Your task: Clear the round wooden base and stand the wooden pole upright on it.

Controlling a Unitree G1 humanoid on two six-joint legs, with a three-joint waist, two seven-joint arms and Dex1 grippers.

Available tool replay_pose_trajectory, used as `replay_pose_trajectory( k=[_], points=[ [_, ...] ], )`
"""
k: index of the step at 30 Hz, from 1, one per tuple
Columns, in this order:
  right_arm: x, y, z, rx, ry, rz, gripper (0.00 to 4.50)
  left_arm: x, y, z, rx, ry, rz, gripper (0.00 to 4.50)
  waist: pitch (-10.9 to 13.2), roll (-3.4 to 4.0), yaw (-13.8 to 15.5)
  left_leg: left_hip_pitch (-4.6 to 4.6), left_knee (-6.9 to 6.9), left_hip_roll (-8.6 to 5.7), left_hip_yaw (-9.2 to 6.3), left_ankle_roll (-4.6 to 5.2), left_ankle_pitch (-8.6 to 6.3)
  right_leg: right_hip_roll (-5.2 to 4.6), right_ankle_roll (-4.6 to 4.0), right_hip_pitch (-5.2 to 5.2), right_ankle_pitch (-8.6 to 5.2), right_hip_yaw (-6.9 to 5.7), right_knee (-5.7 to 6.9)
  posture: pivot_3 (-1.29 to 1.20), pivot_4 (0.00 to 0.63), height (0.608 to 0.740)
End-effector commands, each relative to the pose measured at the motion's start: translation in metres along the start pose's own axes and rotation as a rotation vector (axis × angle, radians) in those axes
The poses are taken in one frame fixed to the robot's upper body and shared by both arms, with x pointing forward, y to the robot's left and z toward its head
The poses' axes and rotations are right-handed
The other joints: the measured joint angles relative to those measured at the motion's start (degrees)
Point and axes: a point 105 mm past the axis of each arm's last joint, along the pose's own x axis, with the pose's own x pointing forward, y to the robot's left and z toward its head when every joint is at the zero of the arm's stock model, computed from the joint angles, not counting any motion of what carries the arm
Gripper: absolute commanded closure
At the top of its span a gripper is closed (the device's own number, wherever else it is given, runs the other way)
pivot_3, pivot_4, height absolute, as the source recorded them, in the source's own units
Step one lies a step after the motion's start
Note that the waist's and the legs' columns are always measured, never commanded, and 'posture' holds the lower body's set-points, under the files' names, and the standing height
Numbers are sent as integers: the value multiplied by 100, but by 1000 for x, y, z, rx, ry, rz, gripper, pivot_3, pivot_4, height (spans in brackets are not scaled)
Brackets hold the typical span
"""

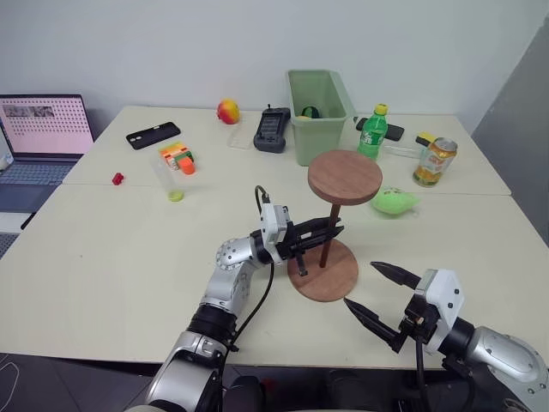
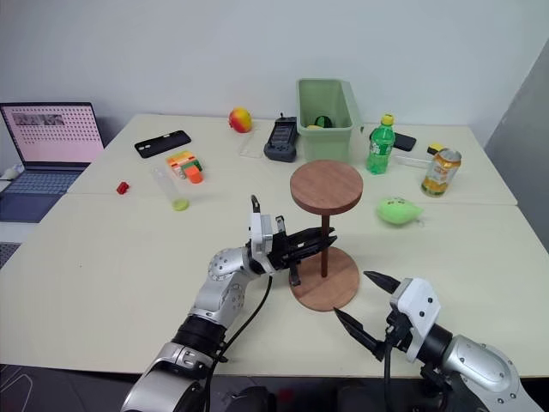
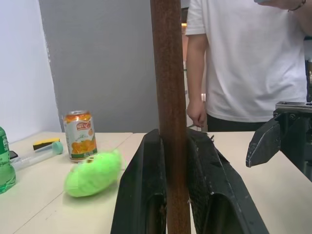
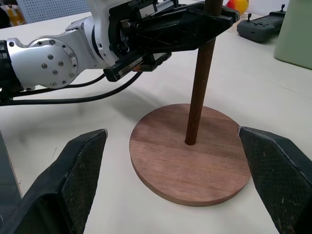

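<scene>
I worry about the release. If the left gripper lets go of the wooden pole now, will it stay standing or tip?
Probably stiff: the wooden pole looks like solid wood. It may be top-heavy, with its wide disc on top. It stands at the centre of the round wooden base, so it may stay up, but could tip if loose.

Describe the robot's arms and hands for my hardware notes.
Both arms have silver-grey metal joint housings studded with small screws, black segments nearer the body, and a white boxy wrist block. The left hand and the right hand each have two black, tapered, pointed fingers. A black cable loops along the left arm.
</scene>
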Motion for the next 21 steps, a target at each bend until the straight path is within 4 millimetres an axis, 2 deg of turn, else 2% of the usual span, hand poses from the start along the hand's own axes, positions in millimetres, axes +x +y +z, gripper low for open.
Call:
replay_pose_trajectory(
  k=[1, 3, 5, 7, 12, 16, 18, 21],
  points=[
    [-2, 2, 11, -26, -34, 13, 0, -38, 4, -47, -92, 218, 112, 3532, 7, 6, -9, 0, 0, 1, 0, 0, 0, 0, 0, 0, 0, 0, 0, 0, 150, 740],
    [-2, 2, 11, -27, -34, 14, 0, -39, 5, -47, -93, 217, 113, 3046, 44, 37, -27, 0, -7, -4, 14, -1, -1, 8, 0, -6, 0, 6, -3, 0, 150, 740],
    [-1, 1, 11, -27, -35, 15, 0, -39, 6, -46, -93, 215, 116, 2620, 96, 38, -10, -20, -13, -3, 25, -1, 0, 9, 0, -51, 0, 9, 7, 0, 150, 740],
    [-1, 1, 11, -28, -35, 16, 0, -38, 8, -45, -94, 211, 118, 2167, 96, 31, 39, -119, 8, 0, 9, -6, 4, 11, -22, -138, 20, 0, 23, 0, 150, 740],
    [0, 0, 12, -29, -37, 19, 0, -35, 12, -36, -98, 189, 113, 1141, 99, 34, 50, -172, 7, -7, 9, -7, 4, -9, -24, -183, 22, -4, 22, 0, 150, 740],
    [2, -1, 13, -33, -41, 22, 0, -36, 12, -25, -102, 180, 85, 372, 102, 33, 41, -171, 10, -11, 10, -1, 1, -13, -24, -182, 22, -3, 24, 0, 150, 740],
    [2, -3, 13, -33, -39, 22, 0, -37, 13, -20, -107, 177, 72, 47, 102, 33, 33, -169, 11, -11, 8, -1, 1, -12, -24, -180, 22, -5, 27, 0, 150, 740],
    [-1, -6, 11, -37, -31, 21, 0, -43, 11, -7, -98, 179, 34, 47, 103, 33, 25, -168, 10, -10, 7, -1, 1, -11, -24, -180, 22, -6, 28, 0, 150, 740]
  ],
)
